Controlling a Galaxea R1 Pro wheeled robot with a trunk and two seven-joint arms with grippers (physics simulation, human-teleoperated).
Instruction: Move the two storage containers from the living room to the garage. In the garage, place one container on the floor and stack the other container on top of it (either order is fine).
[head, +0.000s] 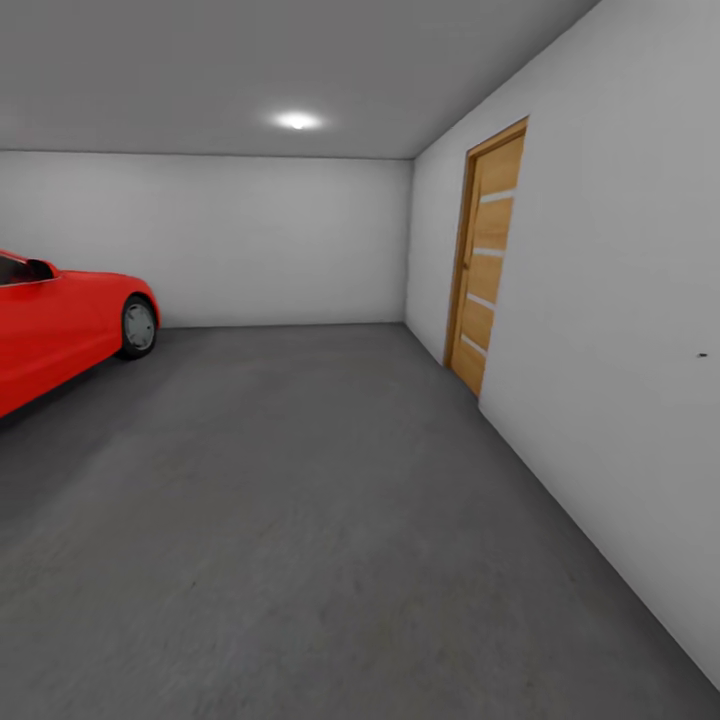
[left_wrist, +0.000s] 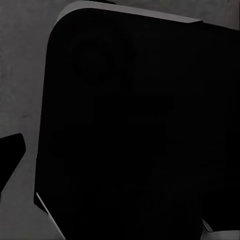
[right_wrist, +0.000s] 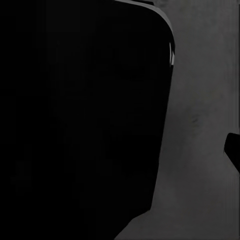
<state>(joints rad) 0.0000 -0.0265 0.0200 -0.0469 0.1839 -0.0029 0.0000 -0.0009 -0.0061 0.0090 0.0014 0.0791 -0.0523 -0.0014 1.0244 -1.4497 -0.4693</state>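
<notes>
Garage (head: 230, 240) ahead: grey concrete floor (head: 300, 520), red car (head: 60, 320) at left edge, wooden door (head: 487, 255) in right wall. Storage containers nowhere visible, so orientation and long axis unknown. Likely light, stiff, graspable by rim. Wrist views dark; finger state impossible to tell.

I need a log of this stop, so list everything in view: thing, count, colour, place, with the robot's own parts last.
car: one, red, at the left of the head view, front wheel toward the far wall.
door: one, light wood with pale stripes, shut, in the right wall.
ceiling light: one, white, lit, overhead.
walls: plain light grey, far side and right side.
floor: dark grey concrete, across the room.
robot body: large black rounded shape close before each wrist camera, grey floor beside it.
</notes>
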